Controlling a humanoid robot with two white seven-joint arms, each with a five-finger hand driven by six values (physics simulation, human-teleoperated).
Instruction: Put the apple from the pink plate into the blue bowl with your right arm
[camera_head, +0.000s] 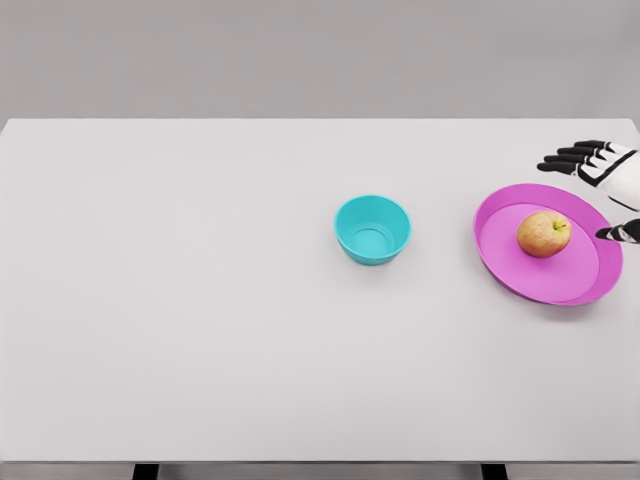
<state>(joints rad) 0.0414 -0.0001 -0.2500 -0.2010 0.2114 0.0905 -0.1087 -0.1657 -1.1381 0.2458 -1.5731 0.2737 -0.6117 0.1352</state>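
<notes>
Apple (544, 234) sat on the pink plate (500, 255) near the table's right edge, right hand (600, 180) just beside it, fingers spread and empty, so closing evenly around the fruit seemed best before carrying to the blue bowl (372, 229) mid-table.

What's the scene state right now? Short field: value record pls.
apple: on the pink plate, right of centre, stem up, not grasped
blue bowl: empty, upright, left of the plate, apart from it
right hand: at the right edge over the plate's far side, fingers spread, thumb near the apple, no contact visible
left hand: not in view
table: white, holds bowl and plate
task progress: apple not yet picked up
</notes>
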